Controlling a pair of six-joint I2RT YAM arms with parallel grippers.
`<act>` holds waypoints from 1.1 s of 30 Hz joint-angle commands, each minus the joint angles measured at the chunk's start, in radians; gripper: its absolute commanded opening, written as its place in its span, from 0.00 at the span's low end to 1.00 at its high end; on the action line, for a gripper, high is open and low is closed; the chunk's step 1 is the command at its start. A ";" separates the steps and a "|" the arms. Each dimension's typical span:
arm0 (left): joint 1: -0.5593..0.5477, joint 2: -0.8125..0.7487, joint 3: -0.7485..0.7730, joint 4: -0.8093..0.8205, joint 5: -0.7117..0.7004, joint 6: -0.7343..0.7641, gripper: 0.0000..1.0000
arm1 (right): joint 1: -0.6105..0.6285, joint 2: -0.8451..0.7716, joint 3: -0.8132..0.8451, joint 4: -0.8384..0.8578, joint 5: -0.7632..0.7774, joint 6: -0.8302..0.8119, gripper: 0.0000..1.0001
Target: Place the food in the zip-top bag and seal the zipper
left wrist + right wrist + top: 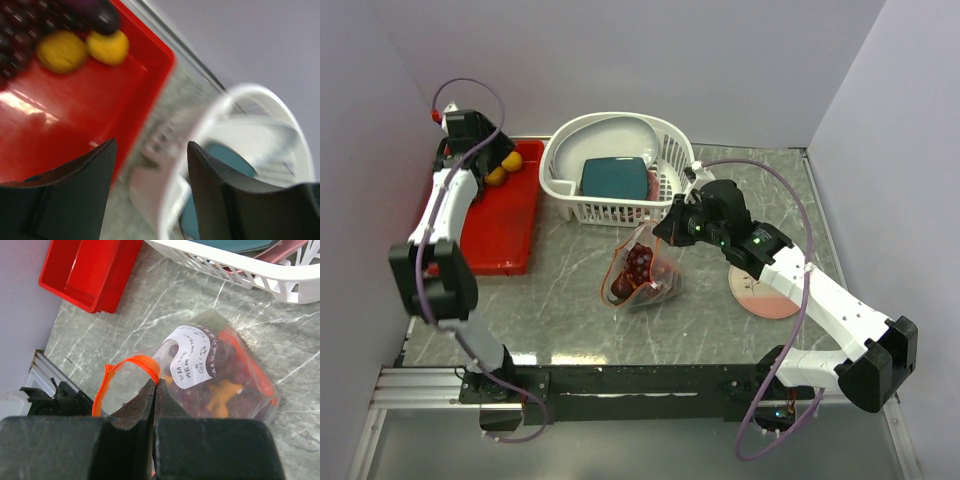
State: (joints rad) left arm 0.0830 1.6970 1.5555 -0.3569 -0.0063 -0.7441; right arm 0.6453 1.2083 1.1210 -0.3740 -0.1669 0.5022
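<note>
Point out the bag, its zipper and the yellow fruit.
bag (192, 357), right wrist view, on its white label.
zipper (147, 364), right wrist view, on the orange strip's top curve.
yellow fruit (62, 51), left wrist view, middle of the left piece.

Your left wrist view is motion-smeared: the yellow fruit (62, 51) and the white basket (240, 97) read only as soft shapes, and the dark grapes (17, 30) run off the top left corner. From above, the left gripper (485, 160) covers the far end of the red tray (500, 225), hiding what lies under it. In the right wrist view a white label (192, 357) masks part of the zip-top bag (240, 390), and the right gripper (155, 385) hides the zipper (107, 385) below its fingertips.
</note>
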 commanded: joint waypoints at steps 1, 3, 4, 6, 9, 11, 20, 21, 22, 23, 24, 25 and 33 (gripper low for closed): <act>0.070 0.209 0.190 0.015 -0.034 0.069 0.63 | -0.001 -0.030 -0.003 0.043 0.023 -0.021 0.00; 0.080 0.274 0.236 0.019 -0.027 0.095 0.63 | -0.003 -0.021 -0.003 0.044 0.020 -0.021 0.00; 0.087 0.329 0.276 0.018 -0.024 0.104 0.63 | -0.003 -0.018 -0.004 0.046 0.017 -0.021 0.00; 0.092 0.375 0.311 0.021 -0.040 0.138 0.63 | 0.001 -0.010 -0.004 0.047 0.009 -0.021 0.00; 0.092 0.447 0.363 0.022 -0.101 0.195 0.63 | -0.001 0.002 -0.006 0.053 -0.002 -0.019 0.00; 0.092 0.489 0.391 0.016 -0.167 0.222 0.63 | -0.001 0.011 -0.004 0.055 -0.002 -0.017 0.00; 0.095 0.621 0.442 0.071 -0.239 0.351 0.63 | 0.001 0.051 0.003 0.061 -0.013 -0.016 0.00; 0.093 0.630 0.440 0.081 -0.224 0.371 0.63 | 0.001 0.059 0.005 0.061 -0.014 -0.014 0.00; 0.093 0.644 0.442 0.093 -0.221 0.379 0.64 | -0.002 0.060 0.006 0.061 -0.016 -0.016 0.00; 0.093 0.651 0.446 0.093 -0.221 0.384 0.64 | -0.001 0.063 0.007 0.061 -0.019 -0.014 0.00; 0.095 0.673 0.462 0.088 -0.219 0.388 0.64 | -0.001 0.066 0.010 0.060 -0.020 -0.014 0.00; 0.093 0.681 0.468 0.085 -0.215 0.393 0.64 | -0.001 0.066 0.010 0.060 -0.022 -0.016 0.00; 0.098 0.718 0.465 0.065 -0.175 0.385 0.64 | -0.003 0.074 0.011 0.060 -0.029 -0.014 0.00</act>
State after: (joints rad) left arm 0.1757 2.4004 2.0174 -0.2848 -0.2028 -0.3782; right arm 0.6453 1.2808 1.1198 -0.3515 -0.1898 0.4999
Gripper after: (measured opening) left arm 0.642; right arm 0.009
